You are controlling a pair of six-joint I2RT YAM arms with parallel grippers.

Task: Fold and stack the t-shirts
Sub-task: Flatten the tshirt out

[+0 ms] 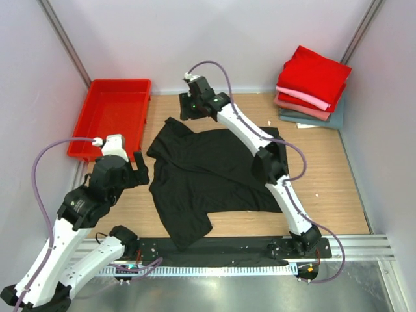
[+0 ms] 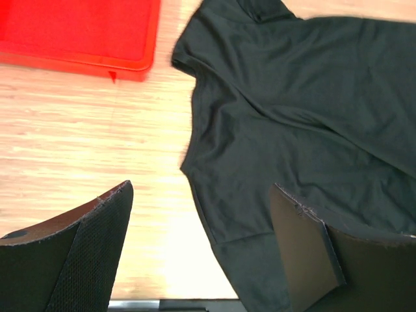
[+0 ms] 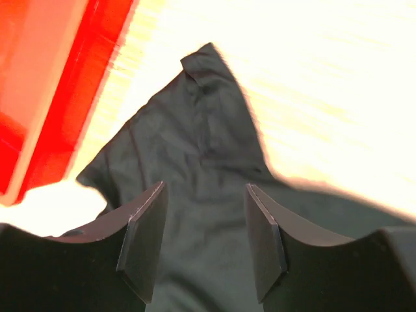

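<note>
A black t-shirt (image 1: 208, 175) lies spread and rumpled across the middle of the wooden table, one sleeve reaching the near edge. My left gripper (image 1: 140, 168) hovers wide open at the shirt's left edge (image 2: 292, 110), nothing between its fingers (image 2: 97, 253). At the shirt's far left corner my right gripper (image 1: 186, 109) stands over a sleeve (image 3: 195, 149). Its jaws are apart and the cloth lies below them, not pinched. At the back right sits a stack of folded t-shirts: bright red (image 1: 315, 71) on top, then pink (image 1: 299, 96), dusty-rose (image 1: 302, 106) and grey-teal (image 1: 318, 119).
A red plastic tray (image 1: 114, 114) stands at the back left, close to the shirt's sleeve, and shows in both wrist views (image 2: 78, 32) (image 3: 39, 84). Pale walls enclose the table on three sides. A metal rail (image 1: 351, 247) runs along the near edge.
</note>
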